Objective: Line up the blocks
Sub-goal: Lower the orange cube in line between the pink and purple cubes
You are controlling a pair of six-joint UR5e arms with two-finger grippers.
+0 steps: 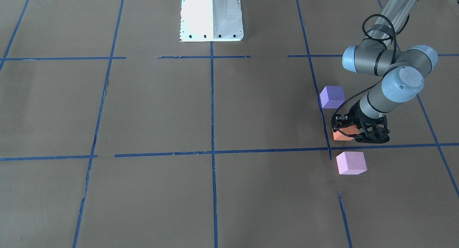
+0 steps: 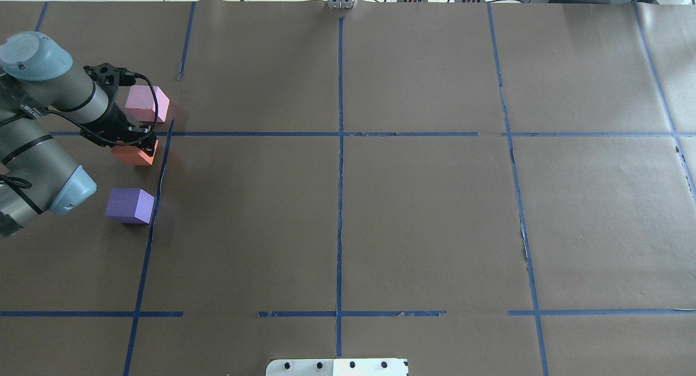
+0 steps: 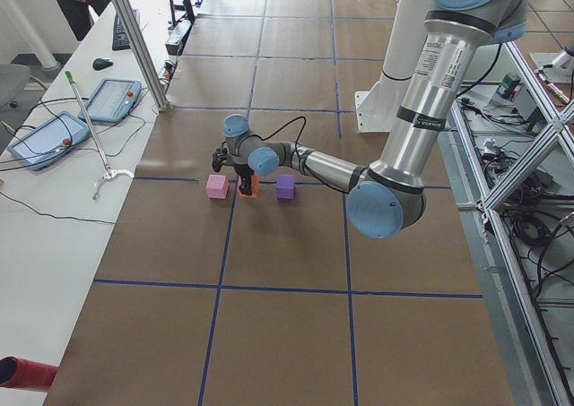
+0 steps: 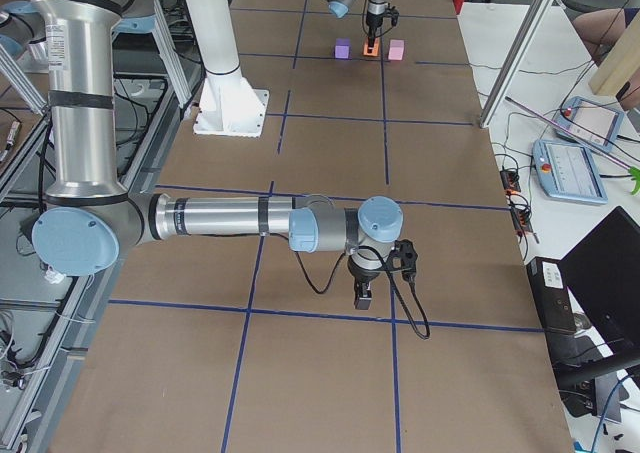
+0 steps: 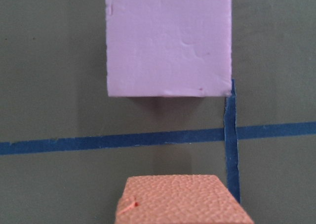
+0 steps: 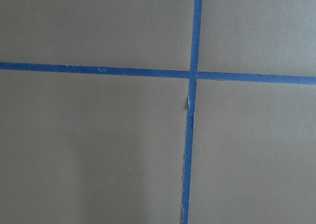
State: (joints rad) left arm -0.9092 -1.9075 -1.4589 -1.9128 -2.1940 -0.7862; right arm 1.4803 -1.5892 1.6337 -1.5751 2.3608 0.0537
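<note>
Three blocks stand in a row near a blue tape line on my left side. The pale pink block point(image 1: 351, 163) is farthest from my base, the orange block point(image 1: 342, 135) is in the middle and the violet-purple block point(image 1: 332, 96) is nearest. My left gripper point(image 1: 349, 133) points down over the orange block with a finger on each side, and looks shut on it at table level. In the left wrist view the orange block point(image 5: 182, 199) is at the bottom and the pink block point(image 5: 168, 41) beyond a tape line. My right gripper point(image 4: 362, 298) shows only in the exterior right view, low over bare paper; I cannot tell its state.
Brown paper with a grid of blue tape point(image 2: 340, 202) covers the table. My white base plate point(image 1: 211, 14) stands at the near edge. A side desk with tablets point(image 3: 54, 137) runs beyond the far edge. The right wrist view shows only a tape crossing point(image 6: 192, 74).
</note>
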